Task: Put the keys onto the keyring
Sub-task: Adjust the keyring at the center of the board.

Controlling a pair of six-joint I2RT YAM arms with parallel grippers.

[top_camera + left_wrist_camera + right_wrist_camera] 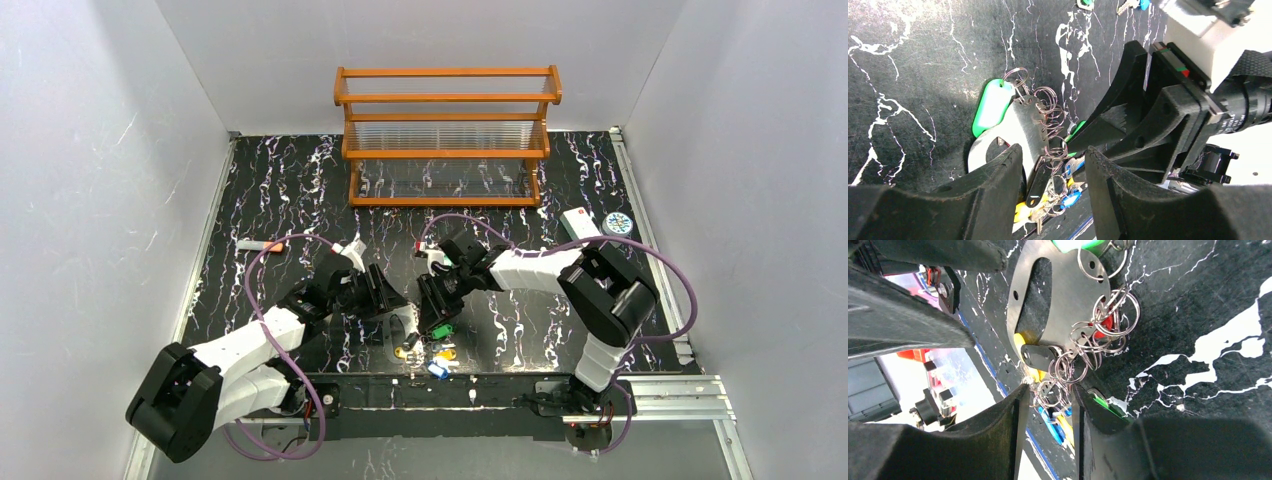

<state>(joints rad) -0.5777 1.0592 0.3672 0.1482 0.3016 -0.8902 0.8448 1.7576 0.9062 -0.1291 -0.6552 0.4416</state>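
The keyring (1073, 285) is a flat silver oval plate with a slot, lying on the black mat near the front edge. Several thin wire rings hang along one side, carrying a black tag (1035, 356), a red tag (1105, 322) and a green tag (993, 105). Blue (1050, 422) and yellow (1065, 425) keys lie bunched at its end. My left gripper (1054, 152) is open, straddling the plate (1025, 122) and the bunch. My right gripper (1050, 390) stands narrowly open, its tips on either side of a few rings. Both grippers meet over the bunch (438, 350).
A wooden rack (447, 135) stands at the back. A white box (580, 222) and a round tin (617, 223) sit at the right. An orange-tipped stick (260, 245) lies at the left. The metal front rail (480, 390) is just in front of the bunch.
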